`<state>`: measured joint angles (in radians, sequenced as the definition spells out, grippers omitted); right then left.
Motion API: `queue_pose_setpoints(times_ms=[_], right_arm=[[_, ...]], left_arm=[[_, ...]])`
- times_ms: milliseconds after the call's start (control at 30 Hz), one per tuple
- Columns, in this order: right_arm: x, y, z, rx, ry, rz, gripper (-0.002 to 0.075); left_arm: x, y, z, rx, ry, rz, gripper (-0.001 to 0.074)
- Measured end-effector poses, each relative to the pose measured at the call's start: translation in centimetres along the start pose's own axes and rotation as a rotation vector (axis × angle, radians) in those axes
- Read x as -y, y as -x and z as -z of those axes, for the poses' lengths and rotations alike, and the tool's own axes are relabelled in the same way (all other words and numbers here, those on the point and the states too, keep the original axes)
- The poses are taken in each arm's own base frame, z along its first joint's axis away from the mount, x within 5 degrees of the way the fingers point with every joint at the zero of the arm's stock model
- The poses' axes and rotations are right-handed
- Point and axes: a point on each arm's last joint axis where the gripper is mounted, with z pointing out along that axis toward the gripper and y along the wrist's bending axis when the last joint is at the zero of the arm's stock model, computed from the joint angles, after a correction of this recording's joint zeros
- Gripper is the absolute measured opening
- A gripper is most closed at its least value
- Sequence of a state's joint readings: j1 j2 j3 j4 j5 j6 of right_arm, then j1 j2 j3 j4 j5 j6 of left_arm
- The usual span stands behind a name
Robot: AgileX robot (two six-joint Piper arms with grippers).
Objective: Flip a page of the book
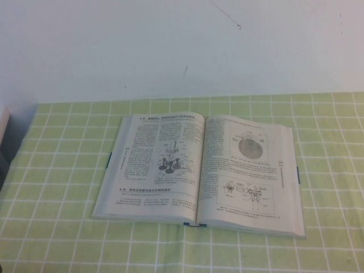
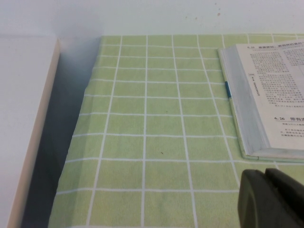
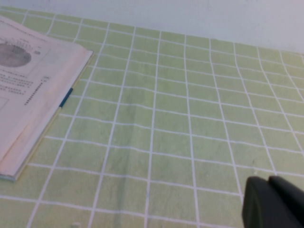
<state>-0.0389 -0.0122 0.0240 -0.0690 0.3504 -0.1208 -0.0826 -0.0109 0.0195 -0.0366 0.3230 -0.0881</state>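
Textbook, large and thick with white pages and pale grey-white cover edges with small blue tabs, the book (image 1: 199,170) lies open and flat at the middle of the worktop (image 1: 57,227), which is spread with a light-green cloth ruled in white squares. The right-hand page (image 1: 250,170), a thin white leaf of dense black text with a round shaded figure above a line drawing of machine parts, rests flat on the stack beneath it; the facing page carries text columns and an engine-part drawing. Neither arm shows from the high view. The left gripper (image 2: 273,199) appears only as a dark block in its wrist view, near the book's left edge; the right gripper (image 3: 275,204) likewise, off to the book's right. Both pairs of jaws are closed.
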Motion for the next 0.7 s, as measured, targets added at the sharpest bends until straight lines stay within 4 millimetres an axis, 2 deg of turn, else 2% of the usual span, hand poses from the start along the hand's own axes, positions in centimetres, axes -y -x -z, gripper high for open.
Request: queue_pose_setpoints(times_ms=[700], right_arm=[[-0.08,-0.02,0.02,-0.007,0.010,-0.020,-0.0002]], left_arm=[[0.00,0.00,0.00,0.000,0.000,0.003,-0.0004]])
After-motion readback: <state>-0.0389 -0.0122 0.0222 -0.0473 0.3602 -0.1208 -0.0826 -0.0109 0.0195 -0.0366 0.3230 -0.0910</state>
